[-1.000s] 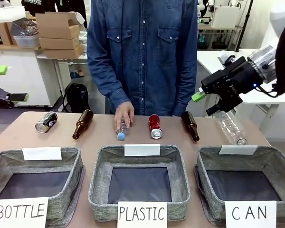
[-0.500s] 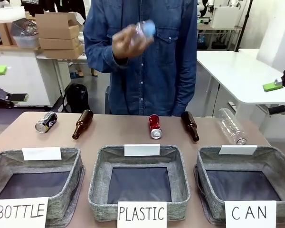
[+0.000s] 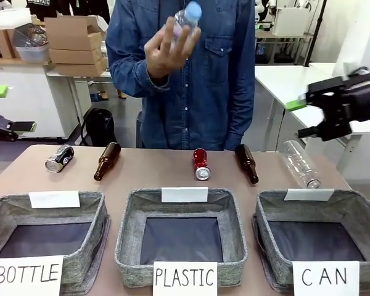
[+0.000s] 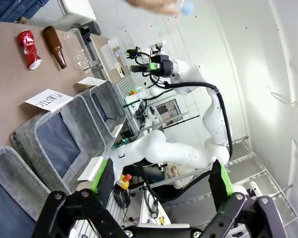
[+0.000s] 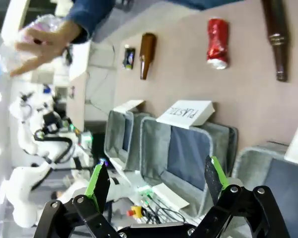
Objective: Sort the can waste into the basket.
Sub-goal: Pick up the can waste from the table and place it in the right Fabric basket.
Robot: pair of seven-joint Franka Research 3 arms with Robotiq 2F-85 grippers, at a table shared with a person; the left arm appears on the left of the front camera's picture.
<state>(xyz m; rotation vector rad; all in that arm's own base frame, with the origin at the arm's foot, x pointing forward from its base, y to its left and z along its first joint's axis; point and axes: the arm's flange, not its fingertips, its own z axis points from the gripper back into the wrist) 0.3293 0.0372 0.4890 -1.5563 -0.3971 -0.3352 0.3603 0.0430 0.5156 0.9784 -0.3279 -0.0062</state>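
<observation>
The dented red can (image 3: pixel 200 164) lies at the table's far middle, also red can (image 5: pixel 217 42) and red can (image 4: pixel 29 42). At the far left rests the black can (image 3: pixel 60 158), seen small as black can (image 5: pixel 128 56). The CAN basket (image 3: pixel 356 211) stands front right with nothing inside; its rim also shows as CAN basket (image 5: pixel 248 159) and CAN basket (image 4: pixel 109 96). My right gripper (image 3: pixel 302 118) hangs open in the air above the table's right end, right gripper (image 5: pixel 155 181) holding nothing. The left gripper (image 4: pixel 161 178) is open and holds nothing, off beyond the baskets.
A person's hand holds a clear plastic bottle (image 3: pixel 182 24) up at chest height. Two brown bottles (image 3: pixel 106 161) (image 3: pixel 247 163) and a clear bottle (image 3: pixel 301 164) lie in the far row. The BOTTLE basket (image 3: pixel 86 246) and PLASTIC basket (image 3: pixel 234 234) stand along the front.
The person picked the blue-capped plastic bottle off the table and raised it. My right gripper swung out to the right edge, then came partway back.
</observation>
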